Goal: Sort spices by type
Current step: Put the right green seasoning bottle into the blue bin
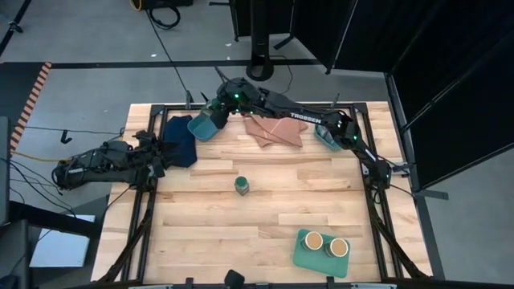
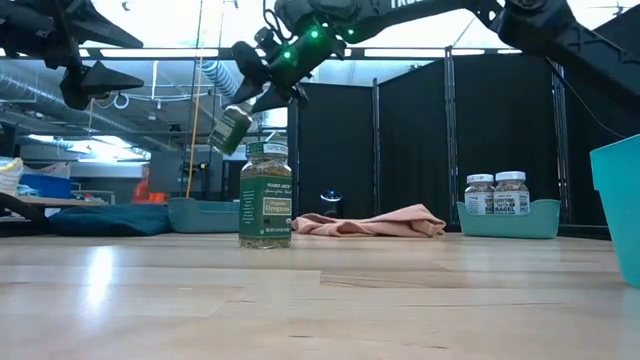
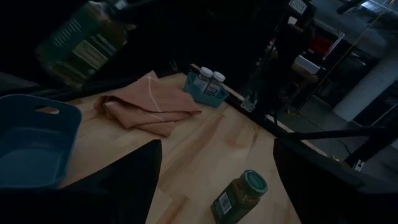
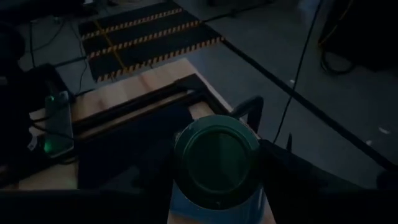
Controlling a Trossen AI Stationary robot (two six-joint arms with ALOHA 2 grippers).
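A green-lidded spice jar (image 2: 232, 128) hangs tilted in my right gripper (image 2: 262, 88), above the far-left teal bin (image 1: 201, 126). A second green-lidded jar (image 1: 242, 186) stands upright on its base at mid-table. Two white-lidded jars (image 2: 497, 190) stand in the far-right teal bin (image 1: 328, 136). Two tan-topped jars (image 1: 325, 243) stand on the green tray (image 1: 309, 258). My left gripper (image 1: 165, 152) waits open at the left edge, holding nothing. My right gripper pinches the green-lidded jar between its two fingers (image 4: 283, 174) at the lid end (image 4: 216, 162). The fingers slant down from the table's right side. The jar is lifted clear and tilted, lid toward the gripper and base (image 2: 222, 140) pointing down.
A pink cloth (image 1: 275, 130) lies at the far middle and a dark blue cloth (image 1: 178, 142) at the far left beside the bin. A corner of another teal bin (image 2: 620, 200) shows close at the low view's right. Bare wood (image 1: 241, 229) surrounds the standing jar.
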